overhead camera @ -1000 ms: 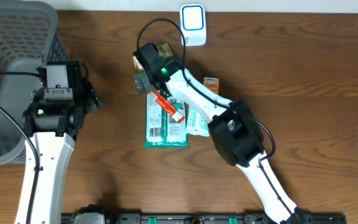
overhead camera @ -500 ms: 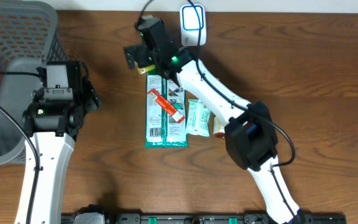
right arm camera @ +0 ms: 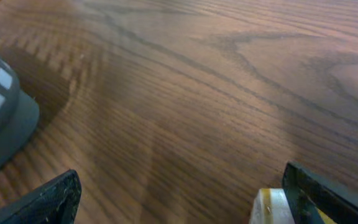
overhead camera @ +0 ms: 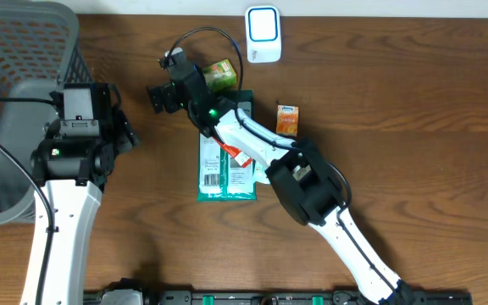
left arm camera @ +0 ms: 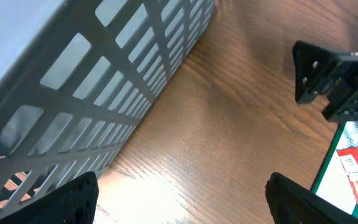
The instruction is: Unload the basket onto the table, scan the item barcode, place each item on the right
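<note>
Although the goods all still lay loose on the worktop (overhead camera: 413, 102), none of them lifted, the scene around them had shifted. The yellow-green packet (overhead camera: 219, 74) lay just below the scanner (overhead camera: 263, 32), the red bar (overhead camera: 235, 153) rested on the green packs (overhead camera: 226, 169), and the orange box (overhead camera: 287, 120) sat apart to their right. The right hand (overhead camera: 161, 93) had hung over the top edge of the pile a second earlier and had risen close beside the scanner half a second earlier. It had now swung left to bare wood between the packet and the basket (overhead camera: 70, 51). Its jaws stood wide and empty, and its own camera showed mostly wood grain between them, with a pale yellowish item edge just inside the right finger. I could make out nothing in its grip during that sweep, so I judged that no barcode had been presented and a pick was still owed; which item was meant I could not tell. The left hand (left arm camera: 179, 202) had not moved, wide and empty beside the basket.
</note>
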Motion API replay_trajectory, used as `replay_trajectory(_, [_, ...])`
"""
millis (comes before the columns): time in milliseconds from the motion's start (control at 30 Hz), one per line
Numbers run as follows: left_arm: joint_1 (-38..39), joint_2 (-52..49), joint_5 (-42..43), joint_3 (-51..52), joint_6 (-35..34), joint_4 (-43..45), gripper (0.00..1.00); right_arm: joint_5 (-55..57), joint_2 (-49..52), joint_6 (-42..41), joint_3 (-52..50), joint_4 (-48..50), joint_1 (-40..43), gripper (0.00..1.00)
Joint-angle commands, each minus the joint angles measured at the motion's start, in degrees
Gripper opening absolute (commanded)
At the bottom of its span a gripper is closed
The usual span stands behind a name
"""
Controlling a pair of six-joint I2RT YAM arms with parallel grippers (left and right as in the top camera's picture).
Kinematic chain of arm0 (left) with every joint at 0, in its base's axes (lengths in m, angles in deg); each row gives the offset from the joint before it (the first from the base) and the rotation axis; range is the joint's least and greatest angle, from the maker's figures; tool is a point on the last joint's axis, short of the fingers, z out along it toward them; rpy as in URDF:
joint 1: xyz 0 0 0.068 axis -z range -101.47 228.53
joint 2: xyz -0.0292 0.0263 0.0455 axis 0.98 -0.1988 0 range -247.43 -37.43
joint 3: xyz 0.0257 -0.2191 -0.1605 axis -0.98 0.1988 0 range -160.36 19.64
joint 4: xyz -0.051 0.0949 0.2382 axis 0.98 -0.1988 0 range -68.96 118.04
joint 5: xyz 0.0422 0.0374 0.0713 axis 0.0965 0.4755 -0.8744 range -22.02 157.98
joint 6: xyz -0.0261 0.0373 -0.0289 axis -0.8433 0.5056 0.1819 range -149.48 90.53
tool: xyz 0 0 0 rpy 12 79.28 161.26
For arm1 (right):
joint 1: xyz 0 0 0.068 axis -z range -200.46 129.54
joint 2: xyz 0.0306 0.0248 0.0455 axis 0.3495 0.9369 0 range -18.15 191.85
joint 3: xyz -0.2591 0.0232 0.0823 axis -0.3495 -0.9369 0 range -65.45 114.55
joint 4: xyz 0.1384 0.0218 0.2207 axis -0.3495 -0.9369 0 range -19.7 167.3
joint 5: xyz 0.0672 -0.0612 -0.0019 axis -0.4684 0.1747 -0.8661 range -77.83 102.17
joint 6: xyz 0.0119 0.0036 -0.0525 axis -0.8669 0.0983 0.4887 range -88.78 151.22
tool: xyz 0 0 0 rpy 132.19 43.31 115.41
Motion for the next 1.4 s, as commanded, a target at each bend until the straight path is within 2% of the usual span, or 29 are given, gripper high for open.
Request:
replay_trajectory(0, [-0.3,0.2,-0.7,-0.6,0.5,-0.2,0.87,0.6,-0.1,-0.8,-0.5,-6.1,0.8,0.99])
replay_trajectory(300, [-0.3,0.2,-0.7,-0.6,0.5,-0.2,0.87,1.1,-7.0,-0.3,-0.5,-29.0,3.2,0.99])
replay_trajectory(400, [-0.3,0.2,-0.7,-0.6,0.5,-0.2,0.87,1.1,-9.7,2.8,-0.5,-36.8,4.4,0.99])
replay_trajectory(667, [-0.3,0.2,-0.7,-0.6,0.5,-0.2,0.87,0.7,-17.0,7.4,-0.4,-41.8,4.6,0.99])
replay_trajectory(900, [-0.3,0.2,-0.7,-0.6,0.5,-0.2,0.87,-2.4,-17.3,6.4,-0.4,-31.7,2.8,0.98])
replay_trajectory(1167, [-0.3,0.2,-0.7,-0.6,0.5,-0.2,0.87,1.5,-7.3,6.1,-0.4,-12.1,-1.2,0.98])
replay_trajectory(1233, [-0.3,0.2,-0.7,-0.6,0.5,-0.2,0.87,3.8,-3.9,6.3,-0.4,-4.7,-1.9,0.98])
replay_trajectory(1367, [-0.3,0.2,-0.7,-0.6,0.5,-0.2,0.87,4.5,-0.8,4.6,-0.4,-0.1,-1.7,0.99])
